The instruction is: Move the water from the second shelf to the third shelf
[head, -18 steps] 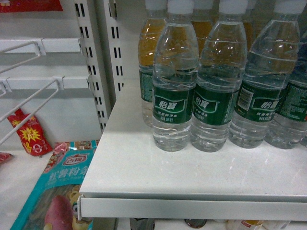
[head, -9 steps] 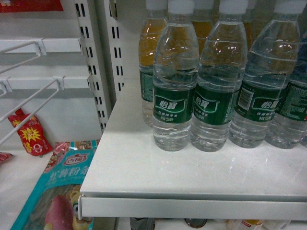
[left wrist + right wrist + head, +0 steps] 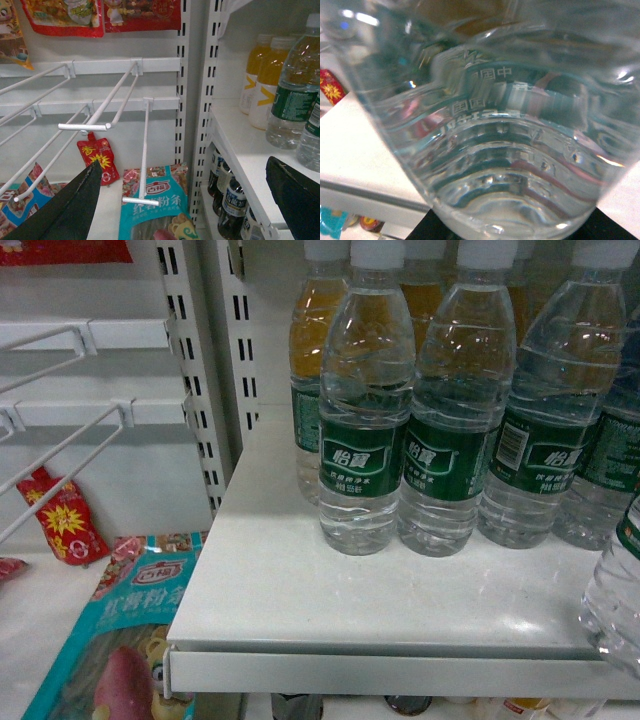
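While the row of water bottles (image 3: 365,400) stands untouched on the white shelf (image 3: 330,610), one water bottle (image 3: 618,585) sits at the right edge of the head view, overhanging the shelf lip and cut off by the frame. Judged from this, the pick appears done and the transfer to the third shelf is left to do.

Left to right, the views differ as follows:

- Left wrist view: the left gripper (image 3: 195,195) is spread wide and holds nothing; its dark fingers (image 3: 65,210) frame wire hooks (image 3: 100,125), a blue snack bag (image 3: 150,200) and dark bottles (image 3: 227,207) on the level below (none of these dark bottles shows clearly from the head camera).
- Head view: neither gripper is visible.
- Right wrist view: the water bottle (image 3: 490,130) fills the frame, ribbed and clear. The right gripper's dark fingers show at the bottom, on both sides of the bottle's lower end, which suggests a hold.
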{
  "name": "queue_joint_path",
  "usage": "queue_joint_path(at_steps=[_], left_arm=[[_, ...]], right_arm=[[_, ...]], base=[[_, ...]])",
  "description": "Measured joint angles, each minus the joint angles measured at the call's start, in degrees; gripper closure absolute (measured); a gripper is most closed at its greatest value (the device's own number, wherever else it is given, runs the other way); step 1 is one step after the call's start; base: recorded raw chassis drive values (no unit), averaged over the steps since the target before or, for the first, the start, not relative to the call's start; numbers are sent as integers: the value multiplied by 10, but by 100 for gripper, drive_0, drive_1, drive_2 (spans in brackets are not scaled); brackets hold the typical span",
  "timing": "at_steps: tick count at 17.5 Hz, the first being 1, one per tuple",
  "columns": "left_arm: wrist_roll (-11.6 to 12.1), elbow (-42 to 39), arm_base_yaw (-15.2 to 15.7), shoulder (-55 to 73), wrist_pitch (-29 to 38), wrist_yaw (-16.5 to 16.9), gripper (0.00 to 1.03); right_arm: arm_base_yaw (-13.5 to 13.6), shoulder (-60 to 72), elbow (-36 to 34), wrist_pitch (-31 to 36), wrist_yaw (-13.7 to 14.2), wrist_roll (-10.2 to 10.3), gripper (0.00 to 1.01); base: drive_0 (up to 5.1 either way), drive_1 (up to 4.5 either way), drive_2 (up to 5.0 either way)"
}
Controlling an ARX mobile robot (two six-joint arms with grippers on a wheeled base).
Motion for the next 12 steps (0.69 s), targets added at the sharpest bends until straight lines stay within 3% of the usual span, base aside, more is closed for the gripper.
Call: queue_joint_path(at_steps=[8,12], left_arm=[[0,0,0,0,0,0,5],[0,0,0,0,0,0,5]], right_arm=[[4,56,32,33,18,4,64],[31,143,63,80,59,7,64]], base=[[0,0,0],[0,0,0]])
